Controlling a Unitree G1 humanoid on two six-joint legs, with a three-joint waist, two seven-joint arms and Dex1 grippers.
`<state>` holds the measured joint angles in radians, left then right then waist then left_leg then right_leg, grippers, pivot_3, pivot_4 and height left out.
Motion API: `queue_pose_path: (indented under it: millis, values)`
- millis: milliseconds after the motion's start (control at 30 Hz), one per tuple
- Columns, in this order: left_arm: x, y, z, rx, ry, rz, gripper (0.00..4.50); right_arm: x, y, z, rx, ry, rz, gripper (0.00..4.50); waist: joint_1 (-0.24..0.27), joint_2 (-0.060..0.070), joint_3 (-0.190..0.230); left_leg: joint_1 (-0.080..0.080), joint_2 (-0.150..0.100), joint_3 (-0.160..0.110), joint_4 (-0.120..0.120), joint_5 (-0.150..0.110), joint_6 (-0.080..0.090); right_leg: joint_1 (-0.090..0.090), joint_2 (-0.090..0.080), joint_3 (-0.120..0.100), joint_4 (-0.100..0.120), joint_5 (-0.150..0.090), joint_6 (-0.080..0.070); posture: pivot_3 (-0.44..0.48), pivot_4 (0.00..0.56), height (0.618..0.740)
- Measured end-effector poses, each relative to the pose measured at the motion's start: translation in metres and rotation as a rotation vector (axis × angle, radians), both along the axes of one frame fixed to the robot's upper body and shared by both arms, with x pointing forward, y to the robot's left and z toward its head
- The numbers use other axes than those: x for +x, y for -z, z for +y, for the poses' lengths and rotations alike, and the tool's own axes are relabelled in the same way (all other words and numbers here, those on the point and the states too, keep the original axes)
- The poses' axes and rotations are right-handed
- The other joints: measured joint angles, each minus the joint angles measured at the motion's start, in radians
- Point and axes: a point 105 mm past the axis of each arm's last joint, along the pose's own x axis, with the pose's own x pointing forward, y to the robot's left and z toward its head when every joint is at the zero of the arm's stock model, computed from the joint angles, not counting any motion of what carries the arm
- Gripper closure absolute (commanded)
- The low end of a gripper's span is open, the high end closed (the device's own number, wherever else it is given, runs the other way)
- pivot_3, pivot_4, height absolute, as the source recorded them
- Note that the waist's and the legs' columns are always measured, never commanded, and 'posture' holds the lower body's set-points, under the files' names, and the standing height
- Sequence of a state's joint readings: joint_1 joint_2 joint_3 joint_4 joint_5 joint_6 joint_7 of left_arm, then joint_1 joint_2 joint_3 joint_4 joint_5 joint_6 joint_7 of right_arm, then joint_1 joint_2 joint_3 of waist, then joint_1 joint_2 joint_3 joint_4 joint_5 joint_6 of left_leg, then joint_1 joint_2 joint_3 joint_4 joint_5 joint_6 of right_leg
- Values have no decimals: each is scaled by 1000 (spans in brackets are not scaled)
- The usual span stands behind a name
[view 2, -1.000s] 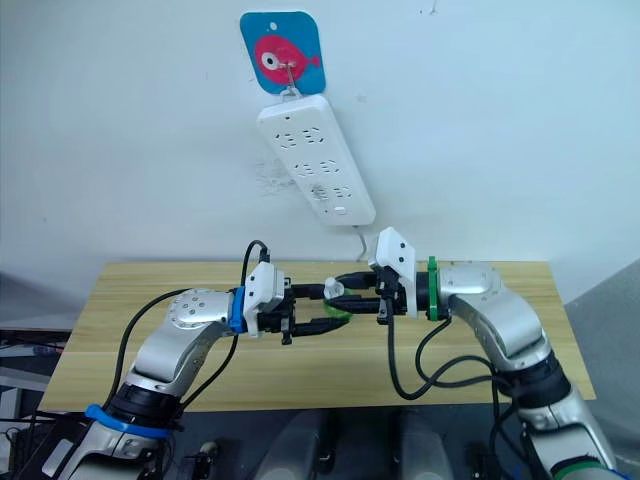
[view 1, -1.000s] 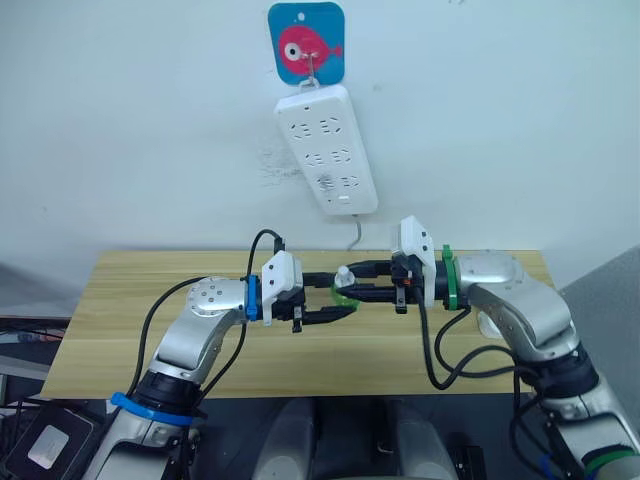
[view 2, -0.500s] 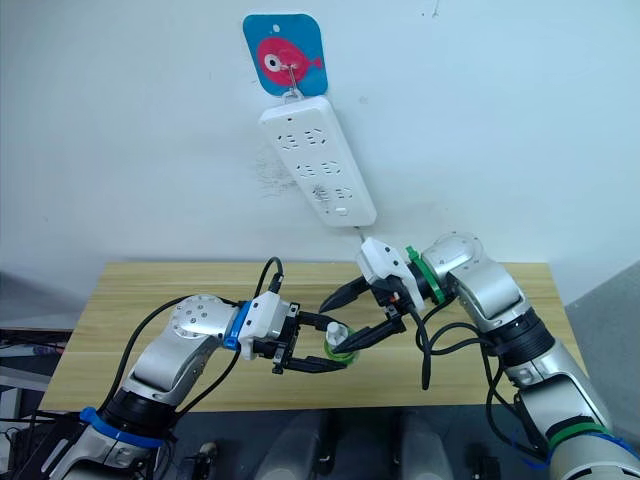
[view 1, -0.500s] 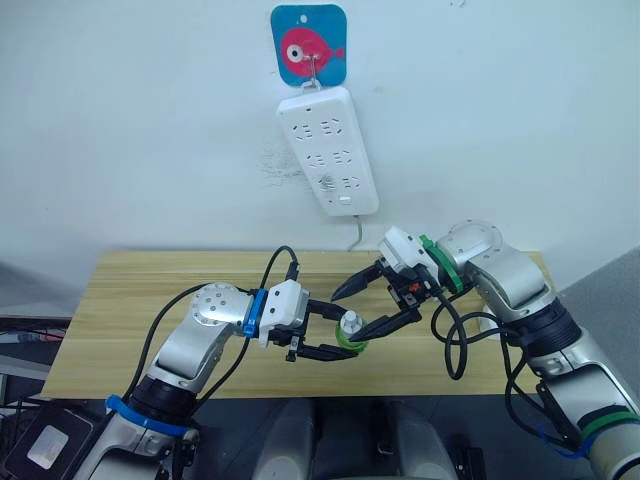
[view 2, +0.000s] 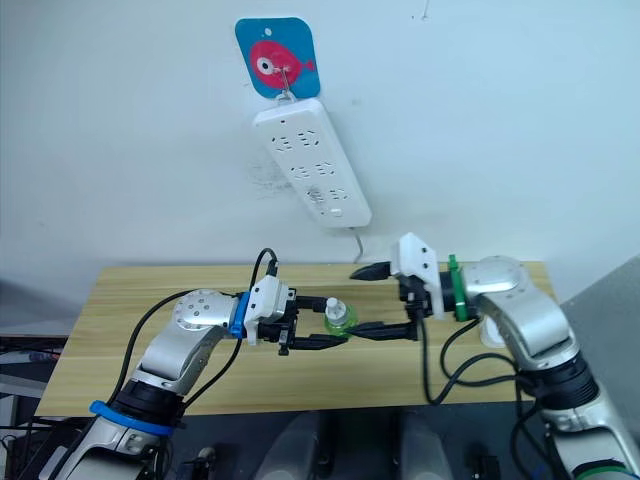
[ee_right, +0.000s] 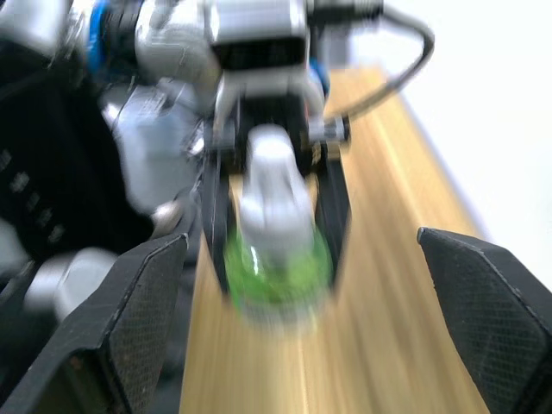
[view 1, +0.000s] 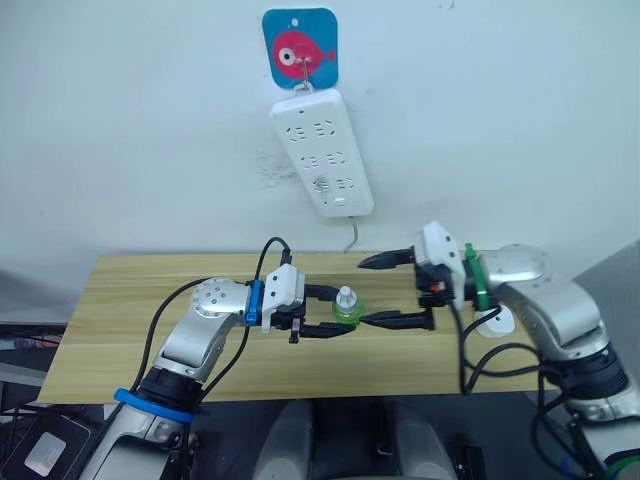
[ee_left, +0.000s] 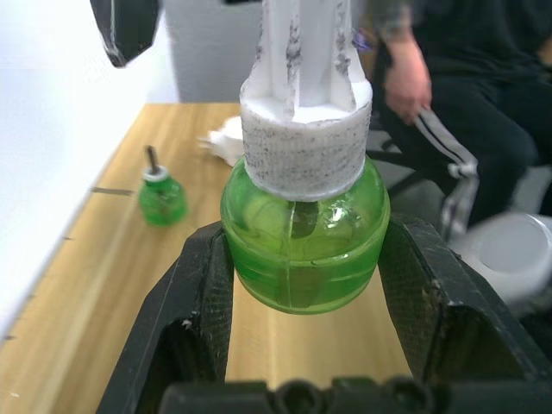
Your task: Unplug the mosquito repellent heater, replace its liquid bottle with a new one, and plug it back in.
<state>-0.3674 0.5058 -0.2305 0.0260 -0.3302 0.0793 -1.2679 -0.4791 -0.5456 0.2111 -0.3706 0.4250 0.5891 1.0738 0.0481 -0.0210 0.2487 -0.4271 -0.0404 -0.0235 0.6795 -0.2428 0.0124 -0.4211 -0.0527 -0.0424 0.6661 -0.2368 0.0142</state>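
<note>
Left claw: the left claw is pinching the new bottle by its round green belly, one black finger on each side, held above the middle of the table.
Right claw: the right claw is spread wide, one finger above and one below, its tips just beside the new bottle from the right-edge side and not touching it.
New bottle, handling: likely light, hard and smooth, so it could slip or turn under a weak pinch. The belly is the safe hold; the white cap is the part for the other claw to twist.
Old bottle: the old bottle stands upright near the table's back edge, green with a thin dark wick at the neck; probably top-light and easy to knock over.
Heater: the heater lies on the table toward the right edge, partly behind the right arm, unplugged. A rigid plastic shell, I judge, best held across its body.
Power strip: the power strip hangs on the wall above the back edge.
Count: green bottles two; heater one; power strip one; claws two.
</note>
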Motion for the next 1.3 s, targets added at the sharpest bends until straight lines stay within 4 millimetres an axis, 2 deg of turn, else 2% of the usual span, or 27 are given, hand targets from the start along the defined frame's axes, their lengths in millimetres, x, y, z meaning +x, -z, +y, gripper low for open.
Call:
queue_pose_path:
  millis: [233,367,500,667,767,867,1000,1167,1300]
  values:
    - [2,1,0,1,-3,4,2307,12,3,27,89,108,3,31,1,0,-10,0,0,0,0,0,0,0,0,0,0,0,0,109,169,740]
    - [3,-1,0,2,-2,-2,2307,17,4,24,75,138,-19,31,3,0,-11,0,-1,0,0,0,0,1,0,0,-1,0,0,110,169,740]
    - [4,0,1,8,-10,7,2307,17,8,9,35,148,-18,31,3,0,-11,0,-1,0,0,0,1,1,1,0,0,0,0,110,169,740]
    - [5,0,2,18,-12,5,2307,15,17,-26,-34,200,10,31,3,0,-12,0,-1,0,0,-2,5,1,0,0,0,0,0,110,169,740]
    - [5,0,4,23,-9,5,2307,13,11,-36,-23,210,28,31,1,0,-12,0,0,0,0,-2,5,1,1,0,0,0,0,110,169,740]
    - [5,0,4,23,-9,5,2307,3,8,-24,3,152,40,31,-6,-1,-13,1,1,0,0,-3,5,1,1,0,0,0,0,108,173,740]
    - [5,0,3,22,-9,4,2307,-2,16,1,40,97,75,31,-8,-1,-13,1,0,0,0,-2,5,1,1,1,0,0,0,111,177,740]
    - [6,-3,2,19,-5,-5,2307,13,8,23,97,124,34,31,-10,-1,-13,1,0,0,0,-2,3,1,1,1,0,0,0,120,181,740]
    - [6,-2,2,20,-8,-5,2307,22,9,26,98,153,10,31,-9,-1,-13,1,0,0,0,0,1,1,1,1,-1,0,0,124,184,740]
